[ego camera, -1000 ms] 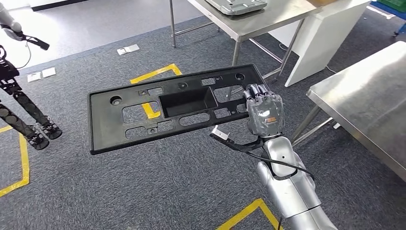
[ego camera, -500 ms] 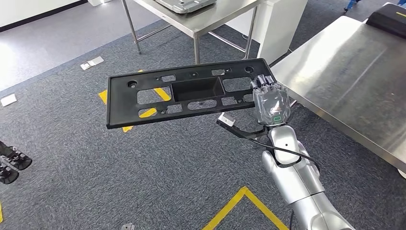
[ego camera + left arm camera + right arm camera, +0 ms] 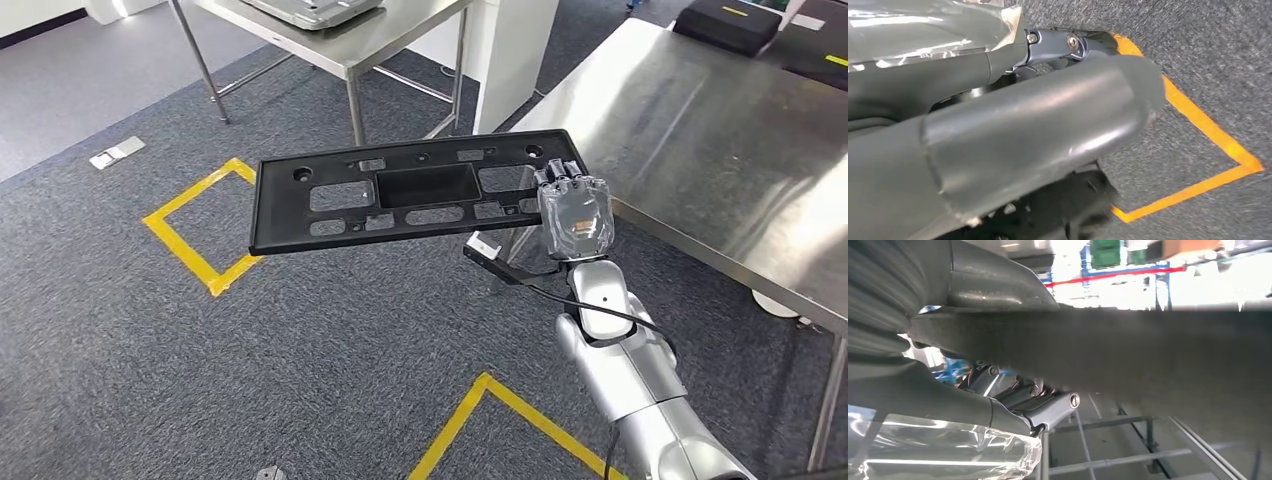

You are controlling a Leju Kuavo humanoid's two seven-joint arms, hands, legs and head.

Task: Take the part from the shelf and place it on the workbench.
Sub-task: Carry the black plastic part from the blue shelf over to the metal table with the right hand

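The part (image 3: 410, 190) is a long flat black plastic panel with several cut-outs and a rectangular recess in its middle. My right hand (image 3: 575, 212) grips its right end and holds it level above the grey carpet, its far right corner just over the near edge of the steel workbench (image 3: 700, 150). In the right wrist view the part (image 3: 1148, 355) is a dark blurred band clamped between the thumb above and the fingers (image 3: 1048, 410) below. My left hand (image 3: 998, 125) hangs over the carpet with thumb and fingers stretched out, holding nothing.
A black case (image 3: 728, 25) lies at the workbench's far end. Another steel table (image 3: 380, 40) carrying a grey tray (image 3: 310, 10) stands behind, beside a white cabinet (image 3: 505, 50). Yellow tape (image 3: 195, 235) marks squares on the carpet.
The camera has turned right, so the whole scene slid left and the workbench now fills the right side, closer. My right hand still holds the part in the same grip.
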